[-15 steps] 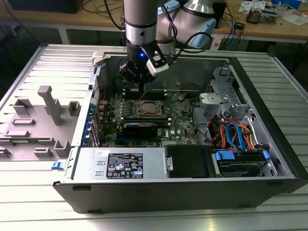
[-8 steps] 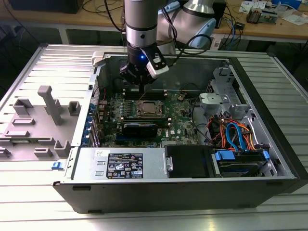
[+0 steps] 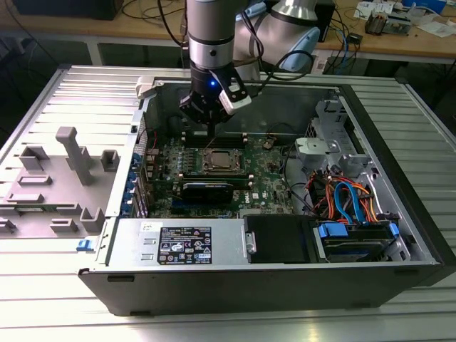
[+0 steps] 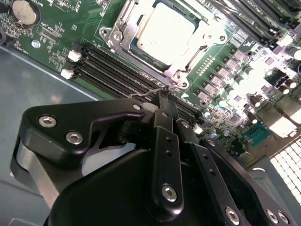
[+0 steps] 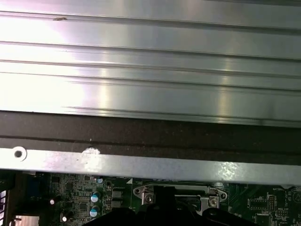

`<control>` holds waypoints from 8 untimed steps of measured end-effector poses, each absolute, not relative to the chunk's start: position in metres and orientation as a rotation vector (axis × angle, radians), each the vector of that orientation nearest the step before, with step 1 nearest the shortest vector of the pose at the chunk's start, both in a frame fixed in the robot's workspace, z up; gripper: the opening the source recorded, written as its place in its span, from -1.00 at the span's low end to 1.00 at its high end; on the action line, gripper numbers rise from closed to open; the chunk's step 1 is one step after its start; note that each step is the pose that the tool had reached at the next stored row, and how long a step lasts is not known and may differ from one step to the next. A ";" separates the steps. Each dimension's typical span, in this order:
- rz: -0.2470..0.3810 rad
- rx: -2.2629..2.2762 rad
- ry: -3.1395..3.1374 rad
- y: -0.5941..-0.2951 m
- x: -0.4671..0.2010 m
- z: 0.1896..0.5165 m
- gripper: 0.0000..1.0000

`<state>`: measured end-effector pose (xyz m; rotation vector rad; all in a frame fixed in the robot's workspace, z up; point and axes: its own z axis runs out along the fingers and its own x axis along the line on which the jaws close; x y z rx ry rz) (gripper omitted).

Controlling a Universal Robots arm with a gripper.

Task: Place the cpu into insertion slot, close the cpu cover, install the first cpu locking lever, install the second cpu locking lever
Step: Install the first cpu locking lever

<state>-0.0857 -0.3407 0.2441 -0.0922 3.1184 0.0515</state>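
Observation:
The cpu lies flat in the insertion slot on the green motherboard, its silver top showing through the window of the cpu cover, which lies down over it. In the exterior view the cpu sits mid-board inside the open case. My gripper is shut, and its black tips rest against a thin wire locking lever beside the slot's edge. In the exterior view the gripper hangs just behind the slot. In the first wrist view a strip of the slot's metal rim peeks out below the case wall.
Black memory slots run beside the lever. A long black card lies in front of the slot. Power supply, drive bay and coloured cables crowd the case's front and the exterior view's right. A grey fixture block sits outside on the exterior view's left.

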 end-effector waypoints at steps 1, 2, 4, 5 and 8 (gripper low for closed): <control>0.051 -0.092 3.118 -0.341 -0.085 0.243 -0.78; 0.051 -0.092 3.119 -0.341 -0.084 0.243 -0.78; 0.051 -0.092 3.118 -0.341 -0.083 0.242 -0.78; 0.051 -0.092 3.118 -0.341 -0.083 0.242 -0.78; 0.051 -0.092 3.118 -0.341 -0.083 0.242 -0.78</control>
